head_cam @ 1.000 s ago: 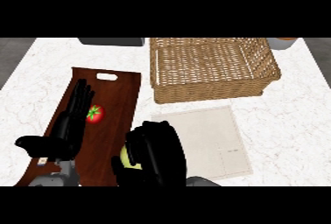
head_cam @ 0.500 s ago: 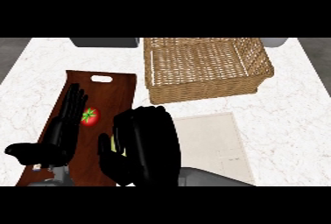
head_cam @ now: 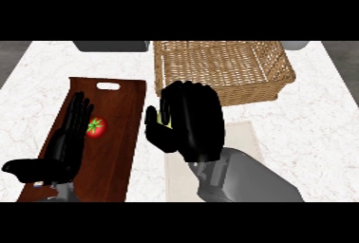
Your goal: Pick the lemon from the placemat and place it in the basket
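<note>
Looking down at the counter (head_cam: 308, 142), I see my right hand (head_cam: 193, 126) raised in the middle of the view, back toward me, fingers bent over at the tips and thumb curled in on the left. A sliver of yellow, the lemon (head_cam: 167, 119), shows in the gap between thumb and fingers, so I read the hand as closed around it. Most of the fruit is hidden behind the palm. The hand and lemon hang above the far-left corner of the beige placemat (head_cam: 245, 137), short of the wicker basket (head_cam: 224, 66), whose near rim sits just beyond the fingertips. My left hand (head_cam: 67, 142) lies flat on the dark wooden cutting board (head_cam: 116, 142) at the left, fingers straight and together, thumb spread out toward the lower left; it holds nothing. Just beside its fingers sits a red tomato (head_cam: 96, 127), touching or nearly so; I cannot tell which. Counting: one lemon, one tomato, one basket, one placemat, one board. Two grey objects (head_cam: 112, 45) are cut off by the far edge.
</note>
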Tool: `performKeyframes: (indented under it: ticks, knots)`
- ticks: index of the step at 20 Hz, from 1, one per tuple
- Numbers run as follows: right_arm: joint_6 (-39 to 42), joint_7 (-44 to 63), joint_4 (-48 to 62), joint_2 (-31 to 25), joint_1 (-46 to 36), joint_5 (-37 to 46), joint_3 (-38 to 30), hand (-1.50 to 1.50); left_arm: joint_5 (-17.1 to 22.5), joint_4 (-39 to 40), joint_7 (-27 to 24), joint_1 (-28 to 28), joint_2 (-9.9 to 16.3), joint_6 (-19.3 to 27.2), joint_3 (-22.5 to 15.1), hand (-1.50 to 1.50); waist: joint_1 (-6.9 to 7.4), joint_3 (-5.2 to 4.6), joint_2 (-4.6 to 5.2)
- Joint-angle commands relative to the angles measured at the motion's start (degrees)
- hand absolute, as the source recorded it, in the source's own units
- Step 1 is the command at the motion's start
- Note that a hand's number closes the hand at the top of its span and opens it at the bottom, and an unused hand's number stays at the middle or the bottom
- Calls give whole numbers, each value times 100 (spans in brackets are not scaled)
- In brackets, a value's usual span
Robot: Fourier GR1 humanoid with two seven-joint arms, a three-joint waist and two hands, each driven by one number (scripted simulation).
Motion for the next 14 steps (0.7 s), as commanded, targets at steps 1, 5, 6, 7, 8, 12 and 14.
performKeyframes:
  ticks: [1,5,6,7,8,12,14]
  knots:
    - [321,-428,30,-83,124,-114,-651,150,-90,327,-281,-3,-76,-12,-62,0,-9,0,6]
    - [173,-1056,766,-258,-63,-248,-1351,150,-65,-195,270,-37,-110,54,-189,0,20,2,10]
    - [320,-1148,507,-331,127,-259,-1400,150,-150,-259,194,8,-91,102,-184,0,5,1,4]
    - [371,-1306,124,-560,572,-330,-1338,150,-111,-92,-5,225,-165,77,-196,0,-13,1,1]
    - [275,-1557,995,-319,-29,-262,-1602,150,-176,-163,312,-111,-163,175,-219,0,19,1,11]
    - [140,-1790,1156,-114,386,113,-1523,150,52,173,-282,144,3,-138,32,0,17,-1,7]
    - [180,-2205,1219,-399,656,-31,-1642,150,-111,-556,494,162,-81,50,-260,0,21,2,4]
